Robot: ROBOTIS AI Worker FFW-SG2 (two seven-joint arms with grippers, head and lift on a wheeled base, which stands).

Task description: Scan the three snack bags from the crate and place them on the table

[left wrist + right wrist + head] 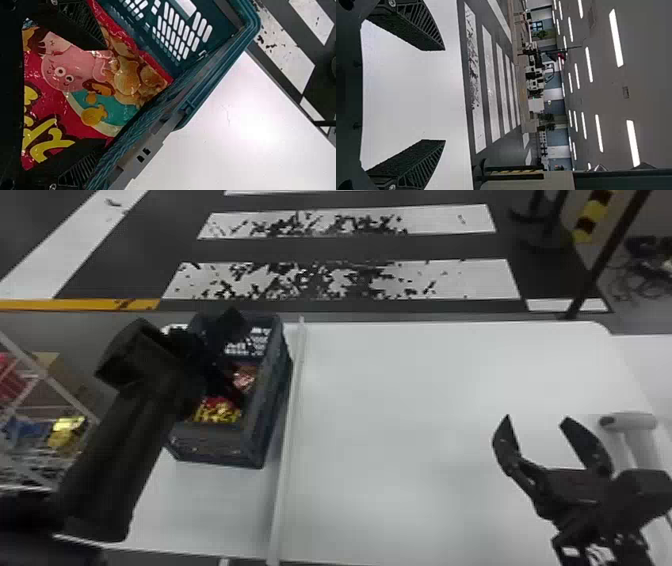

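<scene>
Left gripper [233,352] spread wide at a bag in the crate [215,447]; right gripper [538,420] spread over the table [425,390]

At far left, a metal-framed rack [70,401] with packaged goods stands beside the table. The left arm [120,455] crosses the crate's left rim, hiding much of it. The 2 fingers of the left gripper are wide apart, with a glossy bag [75,111] lying between them; I cannot tell whether they touch it. It is pink and red with a pink cartoon figure, yellow lettering and golden snack pieces. Inside the crate, the head view shows a red-and-yellow bag [218,411] near the robot's end and a pinkish one [244,377] farther along.

Just beside the crate's right wall, a raised white strip [287,440] runs along the tabletop. Right of it, a broad stretch of table reaches a rounded far corner. There the right gripper's 2 fingers are wide apart, holding nothing. A pale tubular fixture [630,421] stands close by, at the far right.
</scene>
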